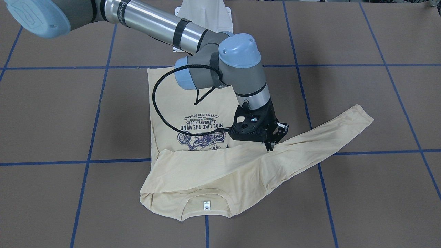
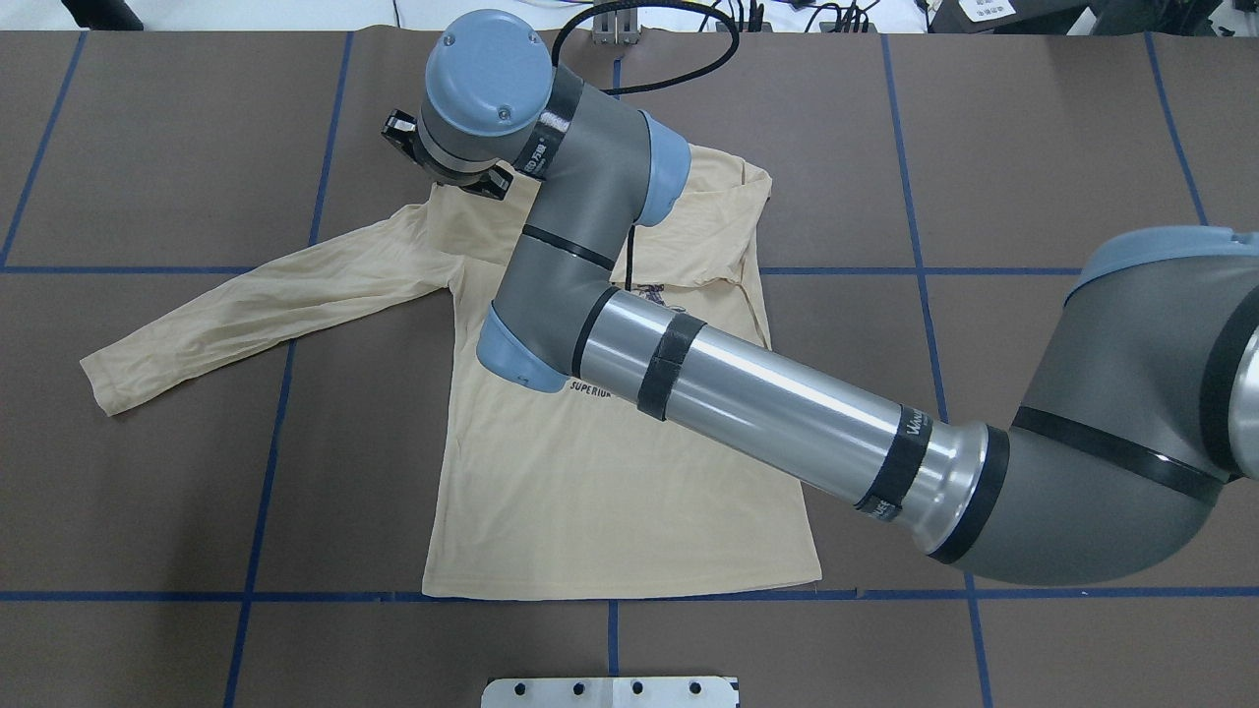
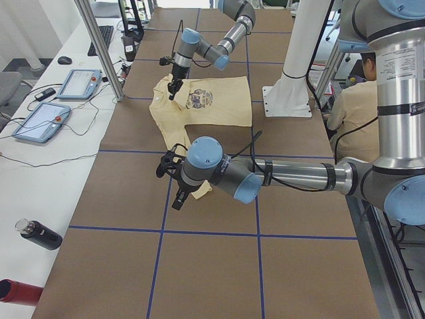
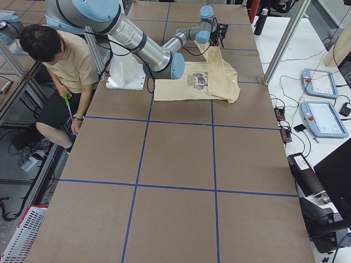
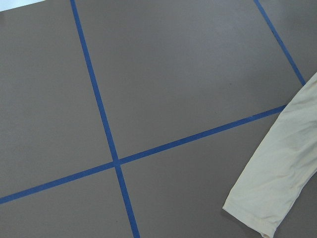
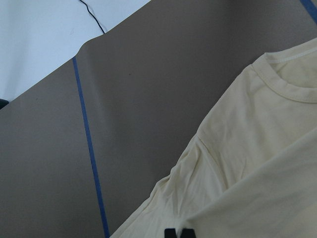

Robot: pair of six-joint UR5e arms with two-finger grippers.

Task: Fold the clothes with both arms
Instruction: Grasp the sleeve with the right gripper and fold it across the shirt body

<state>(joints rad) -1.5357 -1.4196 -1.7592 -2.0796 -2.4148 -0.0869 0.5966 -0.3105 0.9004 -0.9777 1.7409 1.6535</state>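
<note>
**Shirt flat in front of pedestal base, right gripper pinched on a sleeve**

- The shirt lay print side up on the brown table, centred in front of the pedestal base. The hem was nearest the base. The neckline and its white tag were on the side farthest from it.
- The folded sleeve crossed the chest just below the neckline, covering the edge of the print farthest from the base.
- The free sleeve was spread flat on the table, angled out toward the robot's left of the base.
- The right arm reached from the base's right, diagonally over the shirt body.
- The right gripper pointed down at the end of the folded sleeve, by the shoulder of the free sleeve. Its fingertips were nearly together with cloth between them. In the right side view the cloth rose toward the gripper.
- The left arm stretched out low, well to the base's left.
- The left gripper hovered near the free sleeve's cuff. I could not tell whether it was clenched or released.
- Blue tape lines gridded the table around the shirt.
- A person sat off the table, just beside the base.
- Pendants lay on the white bench across the table from the base.
</note>
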